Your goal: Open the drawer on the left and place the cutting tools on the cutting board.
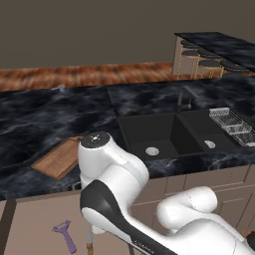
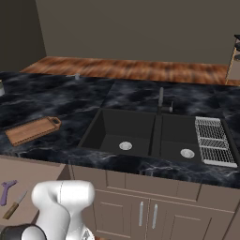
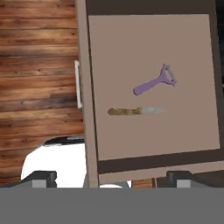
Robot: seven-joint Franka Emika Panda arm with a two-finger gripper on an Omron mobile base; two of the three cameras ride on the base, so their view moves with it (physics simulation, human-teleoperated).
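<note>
The drawer point(image 3: 131, 52) stands pulled open below my hand, its silver bar handle point(image 3: 78, 85) facing the wooden floor. On its floor lie the purple peeler point(image 3: 155, 81) and, beside it, the brown-handled knife point(image 3: 133, 111). My gripper point(image 3: 111, 178) hangs above the drawer's edge, open, with nothing between its fingers. From the base, the open drawer point(image 1: 35, 224) shows at the lower left with the peeler point(image 1: 64, 235) and knife handle point(image 1: 90, 245) partly behind my arm; both tools also appear as peeler point(image 2: 5, 190) and knife point(image 2: 14, 205). The cutting board point(image 1: 59, 158) point(image 2: 32, 130) lies bare on the counter above the drawer.
A black double sink point(image 2: 140, 133) with a faucet point(image 2: 161, 99) is set in the dark marble counter point(image 1: 45, 119). A wire dish rack point(image 2: 213, 139) sits in its right side. Cabinet doors with vertical handles point(image 2: 140, 213) run below the sink. Bar stools point(image 1: 209, 63) stand far right.
</note>
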